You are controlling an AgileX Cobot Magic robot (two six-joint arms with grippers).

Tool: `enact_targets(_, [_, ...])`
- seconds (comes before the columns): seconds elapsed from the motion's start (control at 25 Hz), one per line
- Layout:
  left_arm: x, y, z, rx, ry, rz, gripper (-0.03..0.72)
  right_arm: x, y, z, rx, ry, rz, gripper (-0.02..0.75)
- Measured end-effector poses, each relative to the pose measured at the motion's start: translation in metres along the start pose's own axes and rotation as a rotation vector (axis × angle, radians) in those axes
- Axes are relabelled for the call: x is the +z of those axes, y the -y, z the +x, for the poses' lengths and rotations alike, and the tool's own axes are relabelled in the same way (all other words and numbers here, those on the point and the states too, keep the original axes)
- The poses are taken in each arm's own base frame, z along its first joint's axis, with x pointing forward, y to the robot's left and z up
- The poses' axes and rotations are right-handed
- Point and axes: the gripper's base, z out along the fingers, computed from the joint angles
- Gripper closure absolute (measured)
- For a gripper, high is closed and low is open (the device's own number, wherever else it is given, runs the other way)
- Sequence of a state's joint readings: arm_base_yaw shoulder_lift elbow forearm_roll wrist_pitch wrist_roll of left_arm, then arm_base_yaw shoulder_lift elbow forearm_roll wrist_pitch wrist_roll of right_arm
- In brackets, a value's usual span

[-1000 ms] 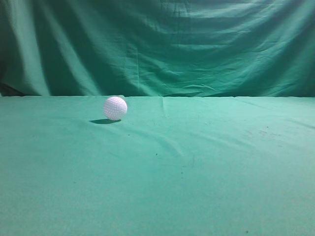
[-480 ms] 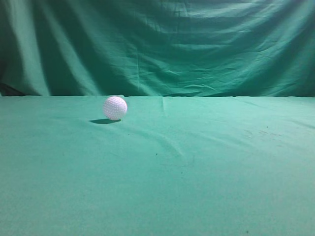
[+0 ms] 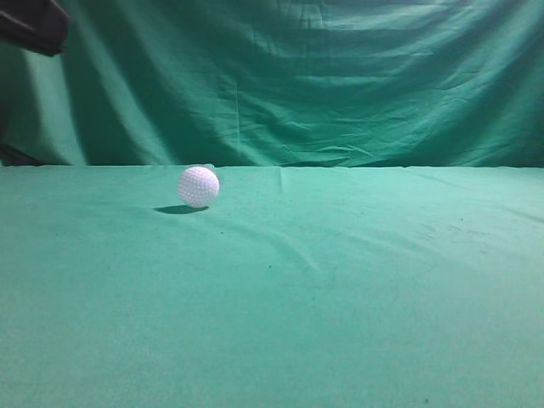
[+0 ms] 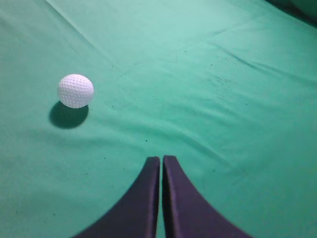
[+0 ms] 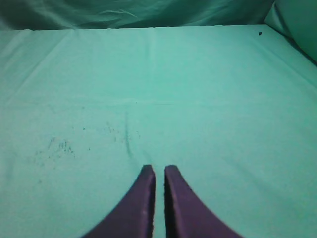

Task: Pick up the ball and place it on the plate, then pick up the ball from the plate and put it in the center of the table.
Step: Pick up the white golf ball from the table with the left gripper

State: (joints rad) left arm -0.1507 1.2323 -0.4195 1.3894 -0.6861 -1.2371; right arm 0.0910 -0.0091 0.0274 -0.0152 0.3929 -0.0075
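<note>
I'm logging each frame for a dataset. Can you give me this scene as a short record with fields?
ball: white, dimpled, resting on the table, left of middle in the exterior view
plate: none visible
left gripper: shut, empty, above the cloth, ball ahead to its left
right gripper: shut, empty, over bare cloth
backdrop: green curtain

From my station I see the ball (image 3: 198,186) alone on the table (image 3: 357,289), bare wrinkled cloth open on every side of it, and only the curtain (image 3: 340,76) closing off the far edge behind.
</note>
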Motion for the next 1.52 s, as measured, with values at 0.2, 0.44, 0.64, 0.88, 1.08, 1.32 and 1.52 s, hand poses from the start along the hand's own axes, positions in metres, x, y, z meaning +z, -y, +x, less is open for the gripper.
enact_targets(0.2, [0.005,-0.011,-0.027,0.000,0.023,-0.049,0.688,0.000,0.000,0.000,0.000,0.000,0.000,0.673])
enact_targets(0.44, [0.004,-0.021,-0.048,0.002,0.066,-0.141,0.688,0.000,0.000,0.000,0.000,0.000,0.000,0.673])
enact_targets(0.64, [0.012,-0.030,-0.049,-0.067,0.071,-0.166,0.688,0.000,0.000,0.000,0.000,0.000,0.000,0.673])
enact_targets(0.88, [0.033,-0.049,-0.044,-0.144,0.155,-0.209,0.688,0.000,0.000,0.000,0.000,0.000,0.000,0.673])
enact_targets(1.08, [0.056,-0.044,-0.040,0.128,0.151,-0.277,0.688,0.000,0.000,0.000,0.000,0.000,0.000,0.673])
enact_targets(1.32, [0.068,-0.034,-0.031,0.188,-0.034,-0.365,0.688,0.000,0.000,0.000,0.000,0.000,0.000,0.673])
enact_targets(1.52, [0.070,-0.033,-0.044,0.090,-0.278,-0.475,0.688,0.000,0.000,0.000,0.000,0.000,0.000,0.673])
